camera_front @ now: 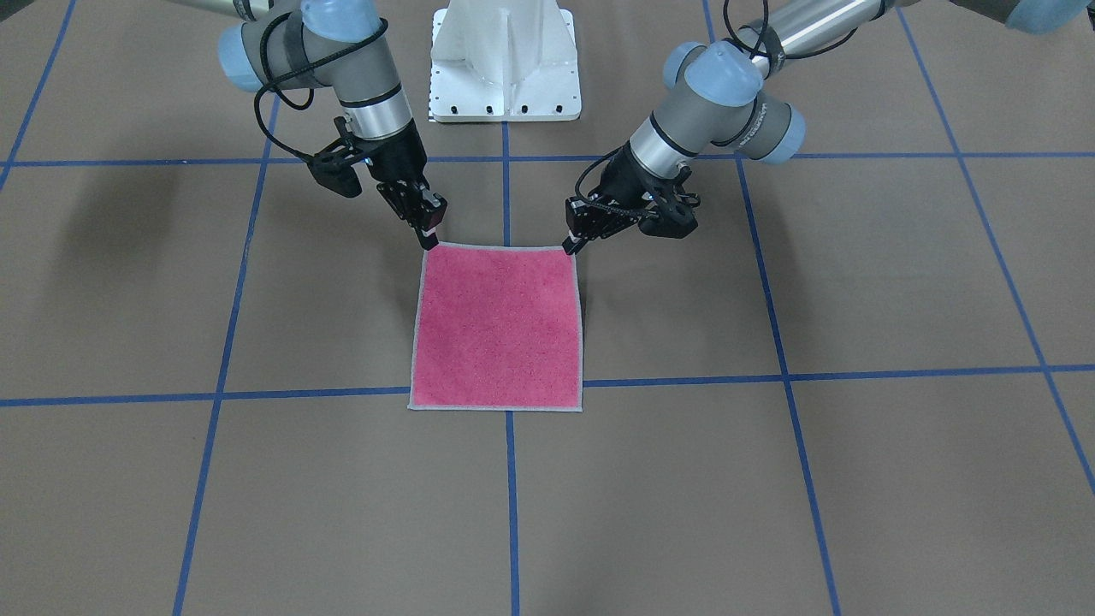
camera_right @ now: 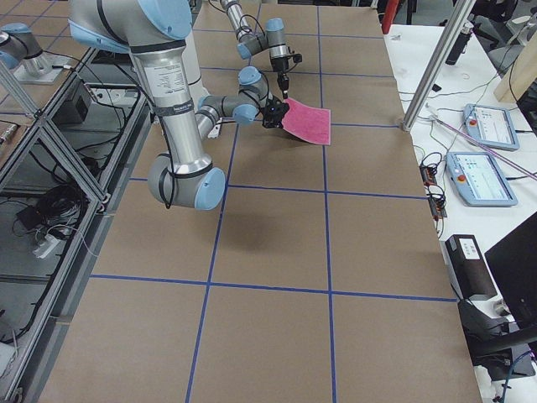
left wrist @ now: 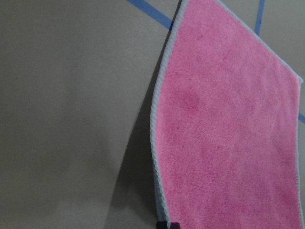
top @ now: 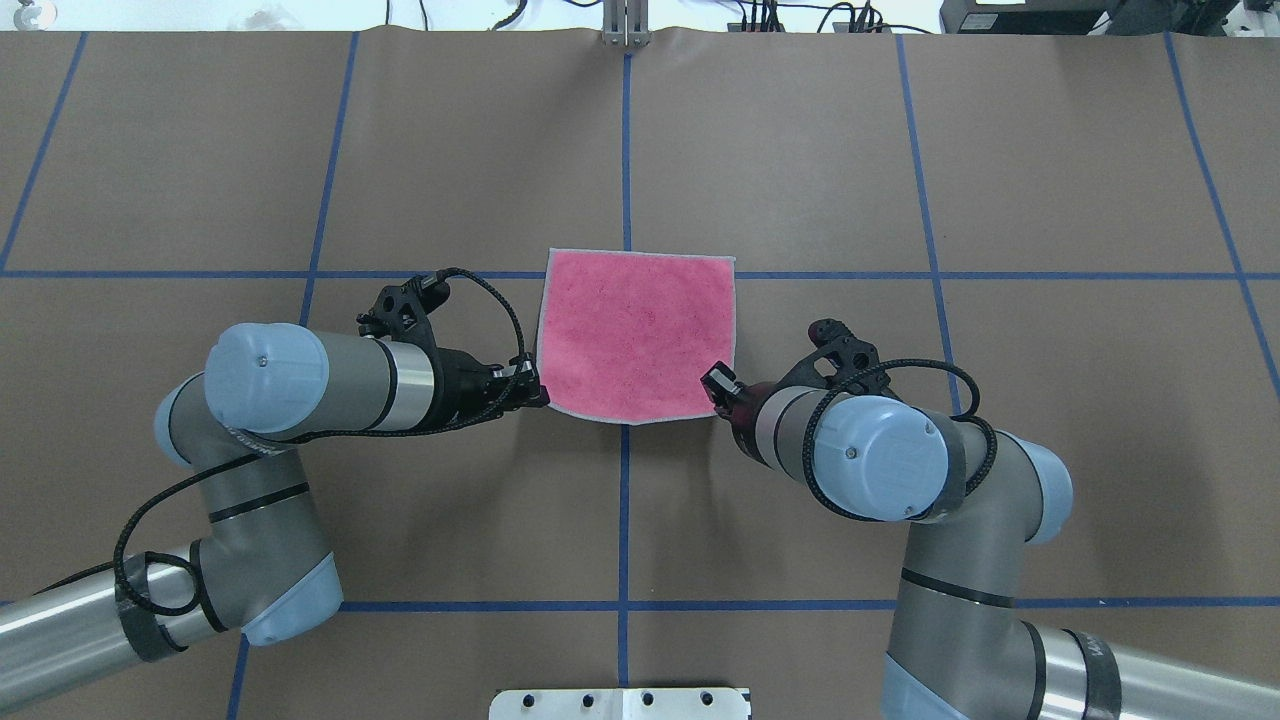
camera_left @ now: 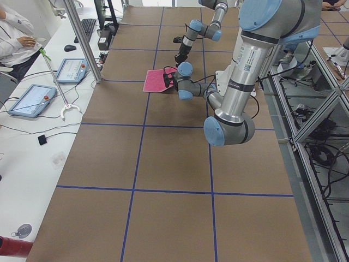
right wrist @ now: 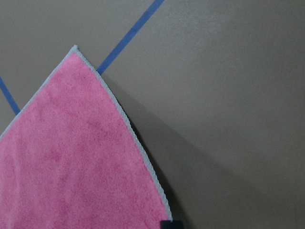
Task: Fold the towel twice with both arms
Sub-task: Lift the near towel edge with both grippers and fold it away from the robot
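The towel [camera_front: 499, 329] lies pink face up with a light grey edge at the middle of the table. Its far edge rests on the table and its edge nearest the robot is lifted, casting a shadow. My left gripper [camera_front: 571, 246] is shut on one near corner, and it also shows in the overhead view [top: 540, 397]. My right gripper [camera_front: 430, 239] is shut on the other near corner, and it also shows in the overhead view [top: 712, 385]. The left wrist view shows the towel [left wrist: 228, 143] sloping away, and so does the right wrist view [right wrist: 71, 162].
The white pedestal base [camera_front: 505, 60] stands behind the towel on the robot's side. Blue tape lines [top: 626, 150] grid the brown table. A side bench with tablets [camera_left: 30, 101] and a seated person [camera_left: 13, 33] lies beyond the far table edge.
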`<state>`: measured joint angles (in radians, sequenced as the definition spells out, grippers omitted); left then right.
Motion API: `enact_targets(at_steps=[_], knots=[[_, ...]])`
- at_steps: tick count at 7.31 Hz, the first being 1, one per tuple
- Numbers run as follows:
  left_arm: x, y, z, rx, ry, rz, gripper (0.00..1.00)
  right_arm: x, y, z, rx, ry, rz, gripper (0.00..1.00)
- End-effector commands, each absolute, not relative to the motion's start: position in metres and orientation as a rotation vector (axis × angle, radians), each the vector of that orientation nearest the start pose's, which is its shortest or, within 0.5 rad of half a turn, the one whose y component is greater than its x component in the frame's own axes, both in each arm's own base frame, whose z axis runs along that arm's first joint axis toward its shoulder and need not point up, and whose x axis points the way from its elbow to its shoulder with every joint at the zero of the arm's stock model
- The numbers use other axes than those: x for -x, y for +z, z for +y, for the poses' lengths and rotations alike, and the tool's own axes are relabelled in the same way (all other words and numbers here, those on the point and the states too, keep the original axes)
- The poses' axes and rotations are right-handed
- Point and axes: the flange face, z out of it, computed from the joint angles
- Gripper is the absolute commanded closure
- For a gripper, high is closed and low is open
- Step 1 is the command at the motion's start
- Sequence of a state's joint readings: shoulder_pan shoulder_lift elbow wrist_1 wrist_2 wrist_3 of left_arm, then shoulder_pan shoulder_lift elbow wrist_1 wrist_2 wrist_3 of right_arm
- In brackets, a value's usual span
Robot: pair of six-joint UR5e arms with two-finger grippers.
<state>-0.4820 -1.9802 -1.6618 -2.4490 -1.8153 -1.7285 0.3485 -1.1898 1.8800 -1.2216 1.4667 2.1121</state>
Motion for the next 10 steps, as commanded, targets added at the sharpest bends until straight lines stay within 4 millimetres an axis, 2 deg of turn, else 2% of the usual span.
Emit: enact_targets(at_steps=[1,2,4,7,9,10], knots=[[-0.476,0.272,-0.368,-0.001,-0.335,1.433,1.0,0.487,0.251,-0.32,0.037,0.834,-1.092,1.0],[-0.477,0.271,-0.367,0.002,-0.331,1.433,1.0,0.486,0.245,-0.319,0.041,0.832,-1.093,1.0],[-0.482,0.273,-0.373,0.002,-0.346,1.402,1.0,0.492,0.25,-0.324,0.03,0.834,-1.076,1.0],[-0.479,0.273,-0.388,-0.013,-0.378,1.368,1.0,0.502,0.26,-0.357,-0.008,0.865,-1.048,1.0],[-0.482,0.267,-0.407,-0.027,-0.399,1.358,1.0,0.506,0.26,-0.379,-0.031,0.879,-1.035,1.0],[-0.489,0.264,-0.423,-0.036,-0.416,1.352,1.0,0.501,0.259,-0.386,-0.049,0.871,-1.034,1.0]])
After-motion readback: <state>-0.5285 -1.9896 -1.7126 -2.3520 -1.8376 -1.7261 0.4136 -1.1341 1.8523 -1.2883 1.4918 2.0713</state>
